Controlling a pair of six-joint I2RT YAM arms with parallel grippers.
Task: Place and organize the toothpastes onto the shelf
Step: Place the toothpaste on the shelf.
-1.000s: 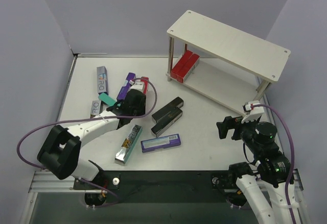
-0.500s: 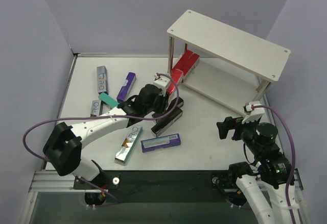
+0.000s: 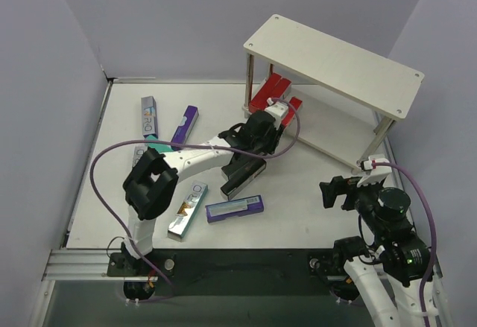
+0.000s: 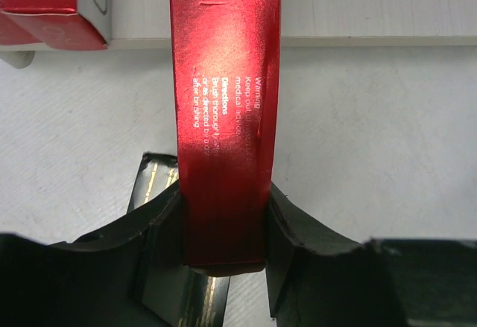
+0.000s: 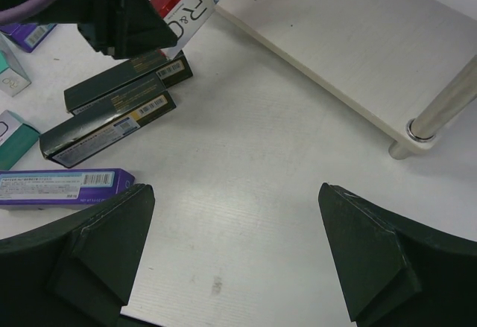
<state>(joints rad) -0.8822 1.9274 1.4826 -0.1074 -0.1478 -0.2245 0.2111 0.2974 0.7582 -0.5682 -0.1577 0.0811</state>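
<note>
The left fingers [image 4: 298,230] are clamped on the near end of a red toothpaste carton [image 4: 223,118], one finger on each long side. We see the carton pointing away from them toward the lower board [image 4: 373,7] of the shelf [image 3: 335,62]. In the wrist view its far part crosses the front edge of the board. Other red cartons [image 3: 268,92] lie on that board, just beside the held one, on its left. Below the left arm, two black cartons [image 5: 119,111] lie side by side on the tabletop [image 5: 246,163], with a purple carton [image 5: 63,187] near them. The right fingers [image 5: 112,230] stand wide apart and hold nothing, above the tabletop in front of the shelf.
</note>
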